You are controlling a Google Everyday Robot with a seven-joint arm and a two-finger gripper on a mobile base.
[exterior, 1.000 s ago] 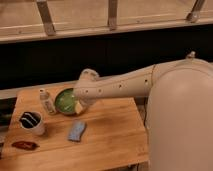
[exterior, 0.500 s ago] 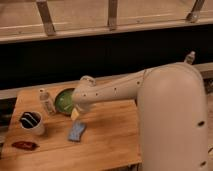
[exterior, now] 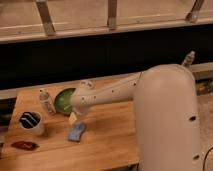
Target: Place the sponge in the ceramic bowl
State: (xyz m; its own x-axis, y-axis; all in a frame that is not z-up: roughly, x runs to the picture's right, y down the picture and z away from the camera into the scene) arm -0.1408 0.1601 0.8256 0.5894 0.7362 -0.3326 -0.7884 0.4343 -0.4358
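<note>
The light-blue sponge [exterior: 77, 132] lies flat on the wooden table [exterior: 110, 140], in front of the arm's end. The glossy green ceramic bowl [exterior: 63, 100] sits behind it to the left, partly covered by the white arm. My gripper [exterior: 74, 119] hangs at the end of the arm, just above the sponge's far edge and at the near rim of the bowl.
A small white bottle [exterior: 46, 102] stands left of the bowl. A white mug with dark stripes [exterior: 31, 122] sits near the left edge, with a dark red flat object [exterior: 24, 145] in front of it. A dark wall and railing lie behind the table.
The arm has swung left and down over the table, bringing the gripper from above the bowl to just over the sponge. The sponge and bowl have stayed put.
</note>
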